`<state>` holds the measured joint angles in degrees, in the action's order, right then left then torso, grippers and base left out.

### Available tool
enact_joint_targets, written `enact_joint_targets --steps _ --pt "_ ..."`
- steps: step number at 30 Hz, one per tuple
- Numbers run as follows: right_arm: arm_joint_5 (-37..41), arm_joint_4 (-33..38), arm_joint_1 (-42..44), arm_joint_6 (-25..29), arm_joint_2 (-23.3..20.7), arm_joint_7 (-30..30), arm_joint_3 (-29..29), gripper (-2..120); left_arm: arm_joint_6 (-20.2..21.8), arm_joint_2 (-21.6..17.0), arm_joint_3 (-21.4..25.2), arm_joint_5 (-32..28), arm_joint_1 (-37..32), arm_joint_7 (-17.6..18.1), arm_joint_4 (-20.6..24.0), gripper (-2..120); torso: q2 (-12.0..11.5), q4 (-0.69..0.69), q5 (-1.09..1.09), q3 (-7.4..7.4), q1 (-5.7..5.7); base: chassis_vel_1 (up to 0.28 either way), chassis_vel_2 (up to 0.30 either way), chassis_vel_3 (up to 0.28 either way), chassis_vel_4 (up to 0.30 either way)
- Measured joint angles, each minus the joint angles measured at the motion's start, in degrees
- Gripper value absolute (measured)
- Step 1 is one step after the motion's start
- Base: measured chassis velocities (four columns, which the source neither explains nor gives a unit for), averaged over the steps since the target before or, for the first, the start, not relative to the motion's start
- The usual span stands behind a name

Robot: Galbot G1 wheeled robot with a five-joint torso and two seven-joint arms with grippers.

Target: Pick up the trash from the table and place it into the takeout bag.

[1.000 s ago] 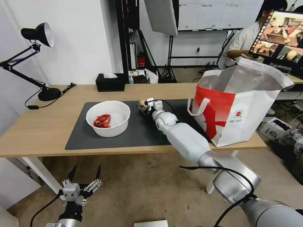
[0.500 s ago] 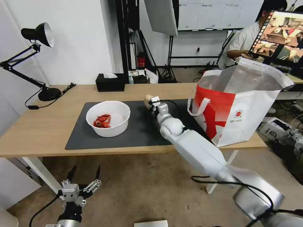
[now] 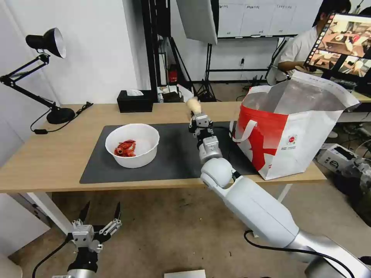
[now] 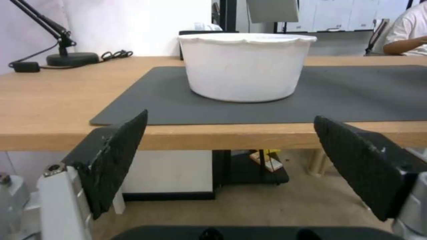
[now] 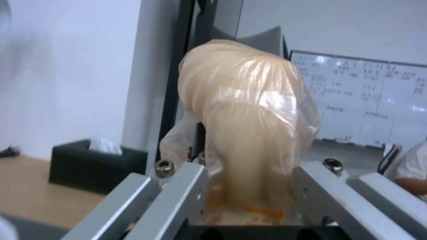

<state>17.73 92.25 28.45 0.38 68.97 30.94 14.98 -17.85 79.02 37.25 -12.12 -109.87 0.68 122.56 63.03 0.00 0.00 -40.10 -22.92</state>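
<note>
Nearest, my left gripper (image 3: 99,220) hangs with its fingers spread wide and empty, below the table's (image 3: 46,162) front edge and facing the white bowl (image 3: 132,144) of red scraps on the dark mat (image 3: 174,158). Farther in, my right gripper (image 3: 196,114) is clamped on the beige ball in clear wrap (image 3: 193,105), held above the mat to the bowl's right with its long axis upright, bulging end up. Right of the ball, the takeout bag (image 3: 293,135) stands open, and the black tissue box (image 3: 135,101) sits beyond the bowl.
</note>
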Motion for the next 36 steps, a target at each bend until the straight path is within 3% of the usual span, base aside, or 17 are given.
enact_joint_targets --steps 5,13,16,21,28,36 --pt "0.35 1.01 -1.14 0.0 -0.8 -0.11 -1.63 7 0.0 0.11 -0.11 0.1 0.01 0.0 0.26 100 0.0 0.0 0.0 0.0 0.0 0.0 0.0 0.0 0.0" --pt "6.23 8.11 -3.27 -7.26 -5.62 3.33 -6.54 7 -0.07 -0.11 0.26 0.07 -0.09 0.0 0.31 100 0.0 0.01 0.0 0.0 0.0 0.0 0.0 0.0 0.0" --pt "11.11 12.74 -3.46 -12.58 -10.38 6.61 -8.76 7 -0.08 -0.15 0.26 0.06 0.01 0.04 0.32 100 0.0 0.0 0.01 0.0 0.0 0.0 0.0 0.0 0.0" --pt "17.69 16.79 -2.69 -16.62 -16.92 10.0 -11.02 7 0.18 -0.59 0.09 0.01 0.36 0.02 0.52 100 0.0 -0.01 0.01 0.0 0.0 0.0 0.0 0.0 0.0" --pt "19.82 16.84 -0.59 -17.09 -20.61 9.52 -14.23 7 0.33 -0.48 -0.48 0.22 0.4 0.03 0.58 100 0.0 -0.01 0.01 0.0 0.0 0.0 0.0 0.0 0.0" --pt "19.68 16.75 2.07 -17.0 -21.74 9.41 -15.73 7 0.32 -0.54 -0.62 0.35 0.21 0.03 1.07 100 0.0 0.0 0.0 0.0 0.0 0.0 0.0 0.0 0.0"
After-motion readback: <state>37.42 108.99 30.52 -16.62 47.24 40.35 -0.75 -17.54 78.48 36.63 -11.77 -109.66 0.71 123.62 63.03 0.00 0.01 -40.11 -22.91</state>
